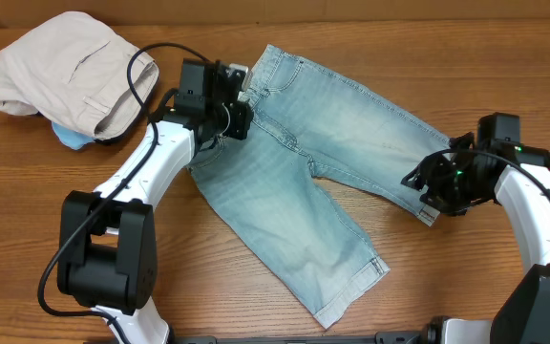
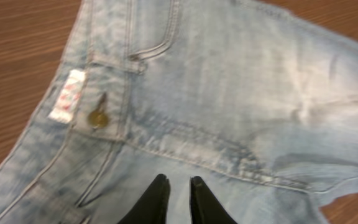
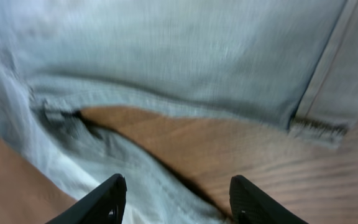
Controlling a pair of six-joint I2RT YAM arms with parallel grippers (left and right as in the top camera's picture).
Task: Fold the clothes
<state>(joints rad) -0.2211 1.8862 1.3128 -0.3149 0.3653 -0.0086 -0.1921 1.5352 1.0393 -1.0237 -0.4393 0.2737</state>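
The light blue jeans (image 1: 294,172) lie spread flat on the wooden table, waistband at the upper left and the two legs fanning out to the right and to the lower right. My left gripper (image 1: 240,117) hovers over the fly area just below the waistband. In the left wrist view its fingertips (image 2: 179,186) stand almost together with a thin strip of denim (image 2: 229,93) between them, below the brass button (image 2: 97,118). My right gripper (image 1: 423,186) hovers at the hem of the upper leg. It is open (image 3: 178,190), with the denim edge (image 3: 166,43) and bare wood between the fingers.
Beige khaki trousers (image 1: 65,72) lie bunched at the far left corner, with a bit of blue cloth (image 1: 70,139) beneath them. A white label (image 2: 67,94) is sewn inside the waistband. Bare wooden table (image 1: 27,220) surrounds the jeans.
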